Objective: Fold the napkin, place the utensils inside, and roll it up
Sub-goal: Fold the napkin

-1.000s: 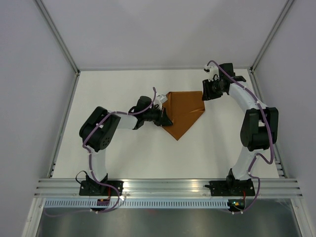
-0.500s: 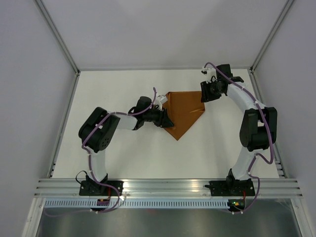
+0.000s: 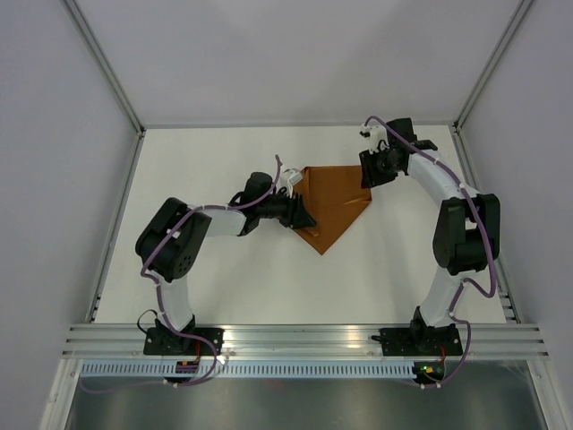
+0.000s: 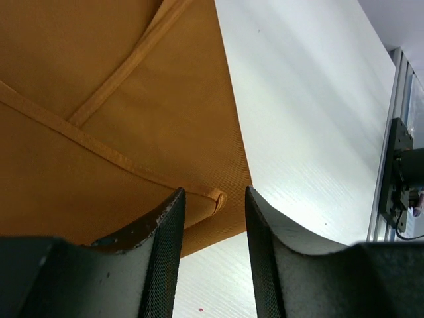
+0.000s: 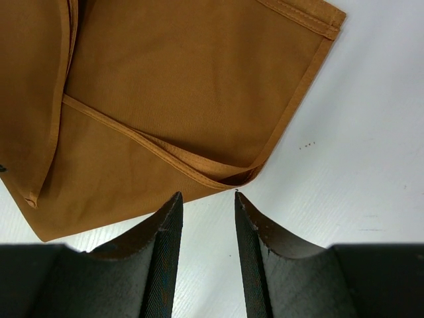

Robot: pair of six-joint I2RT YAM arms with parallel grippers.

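Observation:
The rust-orange napkin point(image 3: 333, 204) lies folded on the white table, with a point toward the near edge. It fills the upper left of the left wrist view point(image 4: 119, 119) and the upper part of the right wrist view point(image 5: 179, 86), showing hemmed overlapping layers. My left gripper point(image 3: 303, 218) is open at the napkin's left edge; a hemmed corner point(image 4: 217, 199) sits just between its fingertips. My right gripper point(image 3: 365, 176) is open at the napkin's right corner, its tips just short of a folded hem point(image 5: 232, 177). No utensils are in view.
Aluminium frame rails point(image 3: 304, 339) run along the near edge, with a rail and black bracket point(image 4: 401, 172) at the right of the left wrist view. Grey walls enclose the table on three sides.
My right gripper has moved slightly left toward the napkin's right corner. The left arm has shifted a little; its gripper stays at the napkin's left edge. The napkin looks unchanged.

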